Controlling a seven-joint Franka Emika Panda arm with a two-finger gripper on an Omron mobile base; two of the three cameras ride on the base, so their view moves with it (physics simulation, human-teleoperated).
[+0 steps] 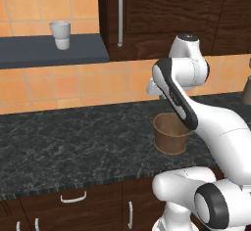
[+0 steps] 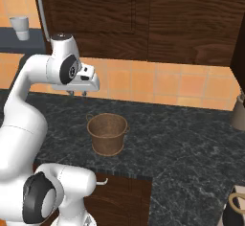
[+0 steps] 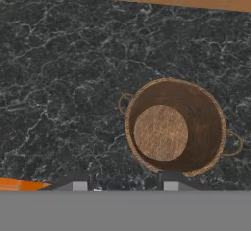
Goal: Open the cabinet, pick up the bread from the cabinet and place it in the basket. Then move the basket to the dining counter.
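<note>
Hand view — basket (image 3: 174, 127) upright, mouth upward.

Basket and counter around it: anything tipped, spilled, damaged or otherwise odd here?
Nothing stands out. The basket stands upright and empty on the black granite counter, with no spill or damage. The cabinet door is shut. The gripper hangs above the basket, jaws apart and holding nothing. The white cup sits upright on its shelf.

Even, soft, rendered light falls over all three views, with no glare. Below the gripper (image 2: 76, 93) the basket (image 2: 107, 133) casts only a faint shadow on the black speckled counter (image 2: 182, 143). The dark cabinet (image 2: 143, 19) above stays dim. Edges look slightly soft and pixelated; no distortion shows.
</note>
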